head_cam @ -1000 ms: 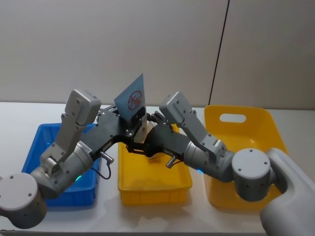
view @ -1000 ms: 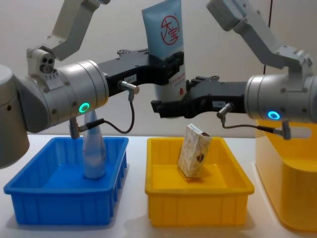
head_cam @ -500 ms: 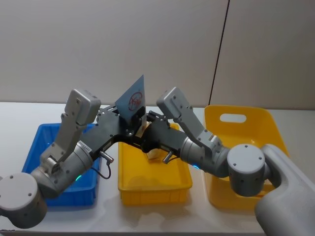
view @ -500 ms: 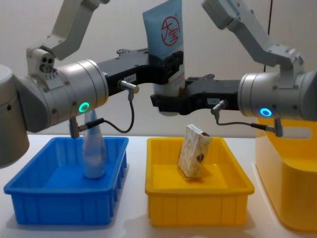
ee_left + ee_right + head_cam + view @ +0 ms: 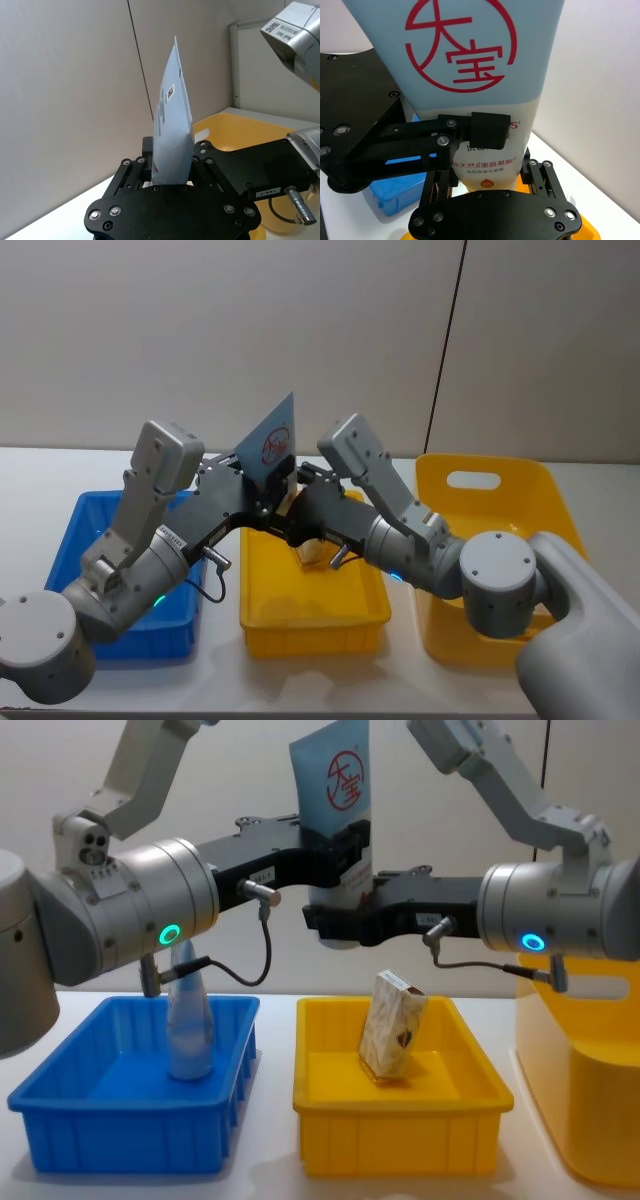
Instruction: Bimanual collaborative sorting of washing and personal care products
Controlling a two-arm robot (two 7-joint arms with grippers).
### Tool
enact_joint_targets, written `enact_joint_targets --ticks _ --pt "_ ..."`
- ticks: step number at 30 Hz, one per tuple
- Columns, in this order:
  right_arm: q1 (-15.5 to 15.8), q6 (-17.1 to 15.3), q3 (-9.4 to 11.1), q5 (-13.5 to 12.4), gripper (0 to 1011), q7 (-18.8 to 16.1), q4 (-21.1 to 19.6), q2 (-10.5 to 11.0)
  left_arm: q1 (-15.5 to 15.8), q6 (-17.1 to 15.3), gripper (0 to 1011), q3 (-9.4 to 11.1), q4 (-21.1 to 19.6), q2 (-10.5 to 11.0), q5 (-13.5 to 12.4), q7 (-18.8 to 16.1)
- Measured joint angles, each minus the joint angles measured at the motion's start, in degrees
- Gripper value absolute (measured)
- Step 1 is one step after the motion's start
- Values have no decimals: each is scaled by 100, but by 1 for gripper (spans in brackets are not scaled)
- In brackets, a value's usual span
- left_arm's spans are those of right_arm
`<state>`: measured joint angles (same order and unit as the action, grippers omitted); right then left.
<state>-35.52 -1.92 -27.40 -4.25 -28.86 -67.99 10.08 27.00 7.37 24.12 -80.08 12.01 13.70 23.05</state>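
- Over the last second the right gripper (image 5: 338, 925) has been brought in from the right. It is now set just below the left gripper (image 5: 345, 858), at the white lower end of the light-blue tube (image 5: 333, 780).
- The tube is held upright in the air, crimped end up, above the rear edge of the middle yellow tray (image 5: 400, 1132).
- It is pinched mid-body by the left jaws. The right jaws have closed on the white end.
- A handover is judged close, so a release by the left is now due.
- "大宝" can be read in a red circle, and "B5" near the lower end.
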Motion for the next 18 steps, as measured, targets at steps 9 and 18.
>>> enact_joint_targets --ticks 9,18 --pt "81 6 41 -83 632 126 -155 20 -2 -10 499 3 4 2 -4 4" --pt "172 -1 70 -145 632 229 -307 69 -1 -11 794 1 4 1 -4 4"
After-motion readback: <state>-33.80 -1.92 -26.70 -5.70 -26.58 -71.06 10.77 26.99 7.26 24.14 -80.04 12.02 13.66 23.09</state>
